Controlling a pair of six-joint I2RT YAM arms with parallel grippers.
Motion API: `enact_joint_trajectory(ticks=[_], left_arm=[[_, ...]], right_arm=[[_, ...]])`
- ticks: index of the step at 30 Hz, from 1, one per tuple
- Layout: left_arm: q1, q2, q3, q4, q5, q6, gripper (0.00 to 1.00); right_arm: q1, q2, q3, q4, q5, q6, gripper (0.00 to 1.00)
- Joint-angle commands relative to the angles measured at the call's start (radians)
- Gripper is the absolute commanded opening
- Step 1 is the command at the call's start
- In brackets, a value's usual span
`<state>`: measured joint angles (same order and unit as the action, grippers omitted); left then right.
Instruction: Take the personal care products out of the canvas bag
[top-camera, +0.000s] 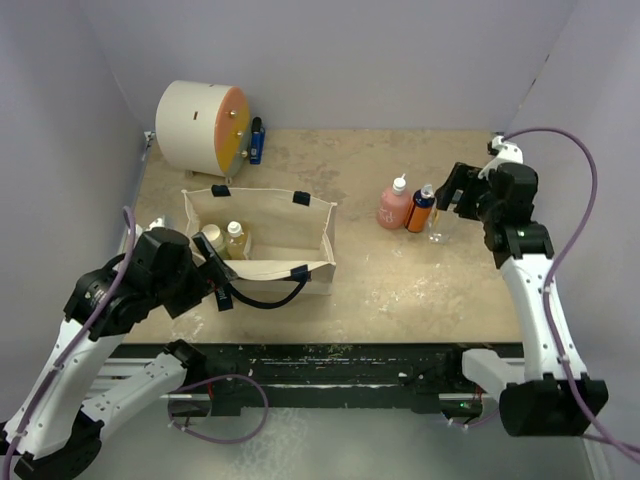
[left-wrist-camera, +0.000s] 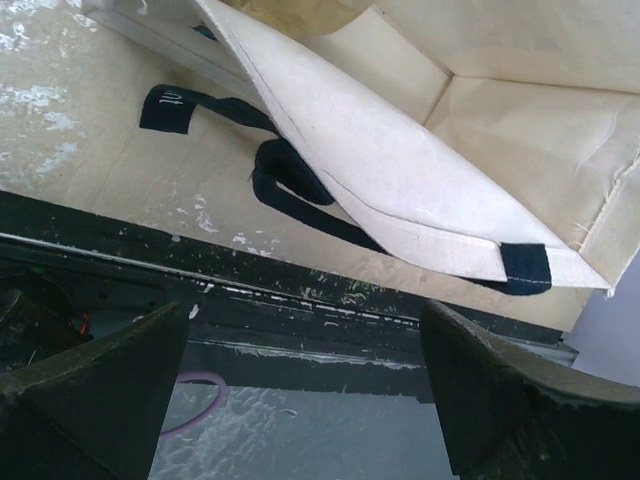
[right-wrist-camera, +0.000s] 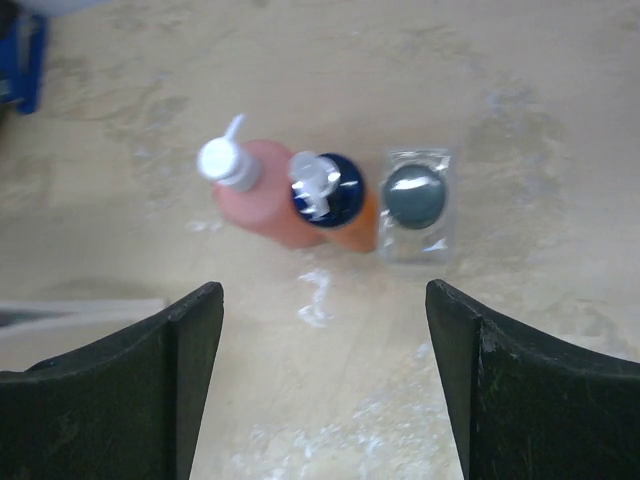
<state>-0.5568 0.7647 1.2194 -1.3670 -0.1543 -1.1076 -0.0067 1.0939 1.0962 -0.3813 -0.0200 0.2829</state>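
The cream canvas bag (top-camera: 300, 232) stands open at the left-middle of the table, its navy strap (top-camera: 262, 298) lying in front. Inside its left end stand a tiny yellowish white-capped bottle (top-camera: 236, 238) and a pale-topped container (top-camera: 213, 235), partly hidden. My left gripper (top-camera: 215, 272) is open and empty at the bag's near left corner. The left wrist view shows the bag's wall (left-wrist-camera: 400, 150) and the strap (left-wrist-camera: 290, 185) beyond my left gripper (left-wrist-camera: 305, 315). The pink bottle (top-camera: 394, 205), orange bottle (top-camera: 421, 210) and clear bottle (top-camera: 436, 228) stand on the table at the right. My right gripper (top-camera: 455, 190) is open and empty above them; it (right-wrist-camera: 322, 290) looks down on the pink (right-wrist-camera: 262, 195), orange (right-wrist-camera: 335, 195) and clear (right-wrist-camera: 417, 200) bottles.
A big white drum with an orange face (top-camera: 200, 125) lies at the back left, with a small blue item (top-camera: 257, 140) beside it. The table's dark front rail (top-camera: 330, 360) runs along the near edge.
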Motion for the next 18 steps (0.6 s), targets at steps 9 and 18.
enact_joint_trajectory(ticks=[9,18], left_arm=[[0.0,0.138,0.083,0.004,-0.184,-0.101,0.98],[-0.001,0.125,-0.076,0.006,-0.154,-0.162,0.72]], right_arm=[[0.451,-0.055,0.12,-0.077,-0.248,0.208,0.81],[0.879,0.274,0.454,-0.105,-0.043,0.242,0.78]])
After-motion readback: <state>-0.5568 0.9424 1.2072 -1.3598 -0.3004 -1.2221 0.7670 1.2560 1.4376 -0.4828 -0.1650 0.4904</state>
